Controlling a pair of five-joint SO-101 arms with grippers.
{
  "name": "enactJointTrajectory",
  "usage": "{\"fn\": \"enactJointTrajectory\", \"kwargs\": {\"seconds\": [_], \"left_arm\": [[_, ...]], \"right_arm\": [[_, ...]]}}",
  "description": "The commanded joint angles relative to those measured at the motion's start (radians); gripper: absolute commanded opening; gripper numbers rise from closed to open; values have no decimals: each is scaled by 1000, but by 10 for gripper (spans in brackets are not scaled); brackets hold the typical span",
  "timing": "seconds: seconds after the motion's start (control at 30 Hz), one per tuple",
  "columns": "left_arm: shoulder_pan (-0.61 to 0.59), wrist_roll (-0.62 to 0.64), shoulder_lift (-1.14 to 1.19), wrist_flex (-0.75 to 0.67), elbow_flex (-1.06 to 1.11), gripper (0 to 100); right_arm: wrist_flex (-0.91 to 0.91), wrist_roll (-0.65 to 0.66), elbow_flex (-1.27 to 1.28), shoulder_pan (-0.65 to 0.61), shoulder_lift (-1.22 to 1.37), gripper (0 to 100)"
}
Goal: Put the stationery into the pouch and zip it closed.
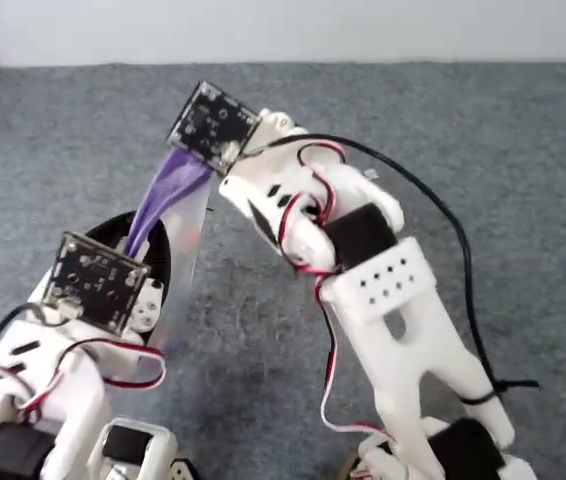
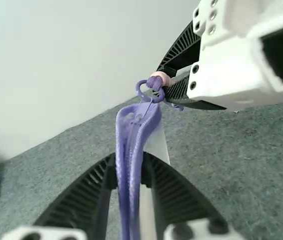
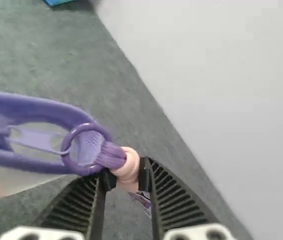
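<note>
Pouch [image 1: 171, 187], contents unclear, spans left tool [image 2: 131, 167] and right tool [image 3: 125, 172].

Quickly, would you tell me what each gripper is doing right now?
Left gripper: closed on the pouch at its zipper edge.
Right gripper: closed on the zipper pull.

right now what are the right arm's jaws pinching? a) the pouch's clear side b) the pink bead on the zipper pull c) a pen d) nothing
B: the right wrist view shows its jaws clamped on the pink bead beside the purple zipper ring.
</note>
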Motion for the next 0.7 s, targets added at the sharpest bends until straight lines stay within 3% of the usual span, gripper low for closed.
{"fn": "enactJointTrajectory", "kwargs": {"seconds": [0.0,0.67], "left_arm": [[-8,-11,-31,25,-108,9],[-12,-14,-135,26,-111,9]], "right_arm": [[-62,6,-6,102,39,7],[-134,6,-3,248,179,7]]}}
